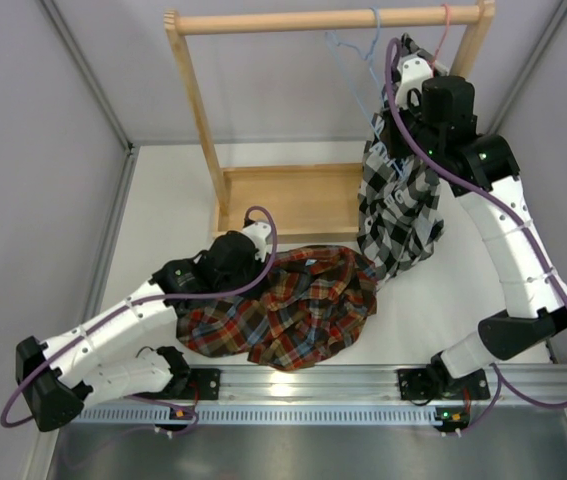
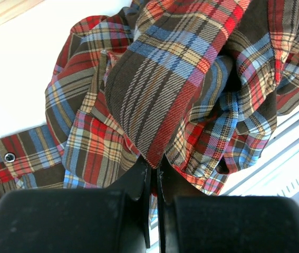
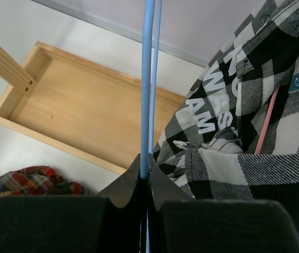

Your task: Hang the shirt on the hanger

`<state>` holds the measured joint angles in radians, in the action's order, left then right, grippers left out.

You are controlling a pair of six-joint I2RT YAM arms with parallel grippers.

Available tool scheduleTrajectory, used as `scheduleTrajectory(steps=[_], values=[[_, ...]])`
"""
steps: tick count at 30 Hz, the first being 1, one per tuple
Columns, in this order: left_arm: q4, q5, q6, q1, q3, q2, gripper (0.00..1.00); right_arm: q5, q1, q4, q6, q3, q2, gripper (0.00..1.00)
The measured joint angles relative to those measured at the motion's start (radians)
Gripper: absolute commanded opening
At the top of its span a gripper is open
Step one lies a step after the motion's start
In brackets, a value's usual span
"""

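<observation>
The red, brown, blue and cream plaid shirt (image 1: 288,305) lies crumpled on the table in front of the rack; it fills the left wrist view (image 2: 160,84). My left gripper (image 2: 153,164) is shut on a fold of the shirt at the heap's left side (image 1: 248,262). The light-blue hanger (image 1: 355,60) hangs by its hook from the wooden rail. My right gripper (image 3: 145,167) is shut on the hanger's thin blue wire (image 3: 147,79), up by the rail's right end (image 1: 403,150).
A black-and-white checked shirt (image 1: 398,205) hangs on a pink-red hanger (image 1: 441,40) right beside the blue one. The wooden rack (image 1: 203,120) has a tray base (image 1: 293,200). Grey walls close both sides. A metal rail (image 1: 313,385) runs along the near edge.
</observation>
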<state>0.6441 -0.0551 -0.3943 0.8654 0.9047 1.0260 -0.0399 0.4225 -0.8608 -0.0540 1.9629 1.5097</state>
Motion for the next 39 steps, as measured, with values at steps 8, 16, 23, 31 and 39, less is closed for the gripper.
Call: scheduleTrajectory(steps=[8, 16, 23, 31, 39], values=[[-0.002, -0.009, -0.001, 0.0, 0.0, -0.014, 0.0, 0.0, 0.0, 0.012, 0.061, -0.006, -0.037, 0.0], [-0.005, -0.009, -0.005, 0.0, -0.001, -0.014, 0.0, 0.008, 0.0, 0.044, 0.094, -0.003, -0.06, 0.0], [-0.01, -0.032, -0.017, 0.0, -0.01, -0.039, 0.0, 0.052, 0.0, 0.068, 0.117, 0.035, -0.059, 0.0], [-0.016, -0.076, -0.031, 0.0, -0.016, -0.103, 0.0, 0.111, 0.0, 0.092, 0.123, 0.056, -0.068, 0.0], [-0.016, -0.145, -0.078, 0.0, -0.017, -0.103, 0.0, 0.178, 0.0, 0.116, 0.121, -0.153, -0.201, 0.0]])
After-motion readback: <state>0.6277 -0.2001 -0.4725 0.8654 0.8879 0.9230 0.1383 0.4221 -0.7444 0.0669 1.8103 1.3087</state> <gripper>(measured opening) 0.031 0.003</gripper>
